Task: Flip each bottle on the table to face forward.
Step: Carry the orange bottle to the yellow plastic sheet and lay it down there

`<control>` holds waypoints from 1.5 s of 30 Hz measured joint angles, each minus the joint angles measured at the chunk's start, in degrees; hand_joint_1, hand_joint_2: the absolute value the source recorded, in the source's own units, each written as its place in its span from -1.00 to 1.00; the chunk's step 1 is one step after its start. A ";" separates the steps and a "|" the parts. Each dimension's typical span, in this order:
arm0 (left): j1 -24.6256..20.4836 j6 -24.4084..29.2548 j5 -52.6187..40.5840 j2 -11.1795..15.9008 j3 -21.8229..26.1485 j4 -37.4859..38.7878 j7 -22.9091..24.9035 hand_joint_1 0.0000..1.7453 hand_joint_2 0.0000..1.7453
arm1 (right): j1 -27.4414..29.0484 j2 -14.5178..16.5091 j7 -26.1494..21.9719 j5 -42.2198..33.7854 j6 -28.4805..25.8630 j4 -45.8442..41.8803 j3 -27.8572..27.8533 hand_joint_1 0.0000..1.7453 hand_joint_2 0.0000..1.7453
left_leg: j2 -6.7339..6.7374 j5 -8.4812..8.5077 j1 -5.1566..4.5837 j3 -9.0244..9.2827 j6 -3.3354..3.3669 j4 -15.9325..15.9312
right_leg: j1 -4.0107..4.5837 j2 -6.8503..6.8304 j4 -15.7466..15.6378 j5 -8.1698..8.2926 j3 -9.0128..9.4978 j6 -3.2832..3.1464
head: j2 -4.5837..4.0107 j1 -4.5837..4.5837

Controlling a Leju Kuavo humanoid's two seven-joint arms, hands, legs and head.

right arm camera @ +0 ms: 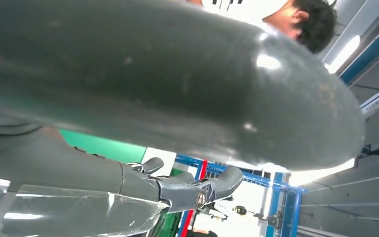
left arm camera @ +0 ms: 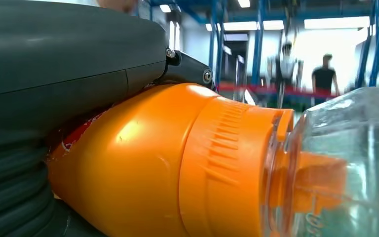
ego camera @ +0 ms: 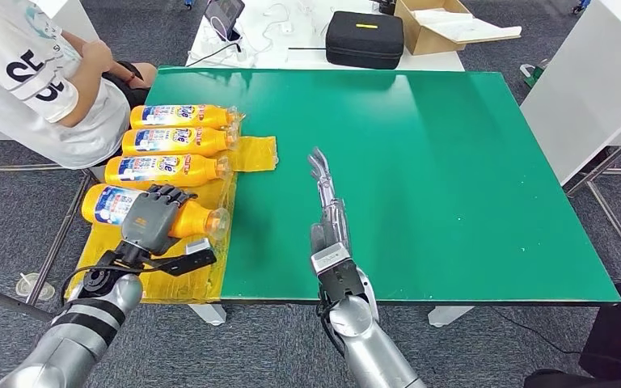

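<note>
Four bottles [ego camera: 174,153] along table's [ego camera: 420,186] left edge

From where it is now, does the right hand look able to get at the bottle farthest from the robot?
Probably not directly. The right hand is raised above the green table, well to the side of the farthest bottle. The path across looks free, but it would have to sweep left across the table.

four orange bottles lie on their sides in a column at about nine to ten o'clock on the green worktop [ego camera: 453,162], clear caps toward three o'clock. the far bottle [ego camera: 182,116], second bottle [ego camera: 176,141] and third bottle [ego camera: 166,170] show blue-and-white labels upward. the nearest bottle [ego camera: 113,204] lies slightly tilted under the left robot hand [ego camera: 152,218], whose fingers wrap its body.
</note>
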 joint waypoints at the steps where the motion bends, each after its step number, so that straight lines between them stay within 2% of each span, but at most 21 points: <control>1: -0.28 -1.28 0.01 0.18 -0.48 1.08 -0.06 1.00 1.00 | 0.00 0.00 -0.01 -0.09 0.25 0.00 0.02 -1.00 -1.00 | -0.01 0.00 0.00 -0.01 0.00 0.00 | 0.00 0.00 0.00 0.00 0.00 0.00 | 0.00 0.01; 5: -1.75 -6.76 0.72 0.29 -2.12 5.12 -0.28 1.00 1.00 | -0.01 0.02 -0.01 -0.27 1.01 0.00 0.28 -1.00 -1.00 | 0.00 0.00 0.00 -0.02 0.00 0.00 | 0.00 0.00 0.00 0.00 0.00 0.00 | -0.01 0.00; 10: -3.31 -10.52 2.96 -0.10 -2.83 7.93 -0.43 1.00 1.00 | -0.01 0.05 -0.01 -0.35 1.39 0.03 0.88 -1.00 -1.00 | 0.00 0.00 0.00 -0.01 0.00 0.00 | 0.00 0.00 0.00 0.00 0.00 0.00 | -0.01 0.01; 11: -3.52 -11.11 3.55 -0.18 -2.87 8.27 -0.53 0.83 1.00 | -0.01 0.06 -0.01 -0.37 1.45 0.05 0.96 -1.00 -1.00 | 0.00 0.00 0.00 -0.01 0.00 0.00 | 0.00 0.00 0.00 0.00 0.00 0.00 | -0.01 0.00; 12: -3.73 -11.70 4.15 -0.26 -2.90 8.56 -0.68 0.54 1.00 | -0.01 0.08 -0.01 -0.39 1.47 0.08 1.00 -1.00 -1.00 | 0.00 0.00 0.00 -0.01 0.00 0.00 | 0.00 0.00 0.00 0.00 0.00 0.00 | -0.01 0.01; 14: -4.15 -12.94 5.26 -0.41 -2.91 8.95 -1.03 -0.36 1.00 | -0.01 0.16 -0.01 -0.41 1.53 0.15 1.04 -1.00 -1.00 | 0.00 0.00 0.00 -0.01 0.00 0.00 | 0.00 0.00 0.00 0.00 0.01 0.00 | -0.01 0.00; 15: -4.38 -13.66 5.73 -0.49 -2.91 9.11 -1.16 -0.69 1.00 | -0.01 0.22 -0.01 -0.40 1.56 0.21 1.07 -1.00 -1.00 | -0.01 0.00 0.00 -0.01 0.00 0.00 | 0.00 -0.01 0.00 0.00 0.01 0.00 | -0.01 0.00; 16: -4.57 -14.45 6.15 -0.56 -2.91 9.24 -1.25 -0.89 1.00 | -0.01 0.27 -0.01 -0.40 1.61 0.26 1.09 -1.00 -1.00 | -0.01 0.00 0.00 -0.01 0.00 0.00 | 0.00 -0.01 0.00 0.00 0.02 0.00 | -0.01 0.00; 17: -4.70 -15.41 6.61 -0.63 -2.92 9.37 -1.32 -0.98 1.00 | -0.01 0.32 -0.01 -0.40 1.66 0.33 1.13 -1.00 -1.00 | -0.01 0.00 0.00 0.00 0.00 0.00 | 0.00 -0.01 0.00 0.00 0.02 0.00 | 0.00 0.00; 28: -5.88 -27.57 12.27 -0.30 -3.16 9.89 -3.15 -1.00 1.00 | -0.07 0.52 -0.01 -1.22 3.87 1.63 1.36 -1.00 -1.00 | -0.01 0.00 0.00 0.04 0.00 -0.01 | -0.01 -0.01 0.01 0.01 0.10 -0.01 | -0.01 0.01; 39: -6.91 -39.63 21.33 2.14 -5.76 8.99 -3.35 -1.00 1.00 | -0.72 0.52 -0.25 -2.13 5.09 3.32 1.29 -1.00 -1.00 | -0.01 0.00 0.00 0.32 -0.01 -0.03 | 0.00 -0.01 0.00 0.00 0.36 -0.02 | 0.00 0.00; 45: -6.94 -43.52 25.13 3.79 -8.21 7.28 -3.39 -1.00 1.00 | -0.98 0.52 -0.43 -3.07 5.67 4.17 1.17 -1.00 -1.00 | -0.01 0.00 0.00 0.34 -0.01 -0.03 | 0.00 -0.02 0.01 0.00 0.39 -0.02 | -0.01 0.00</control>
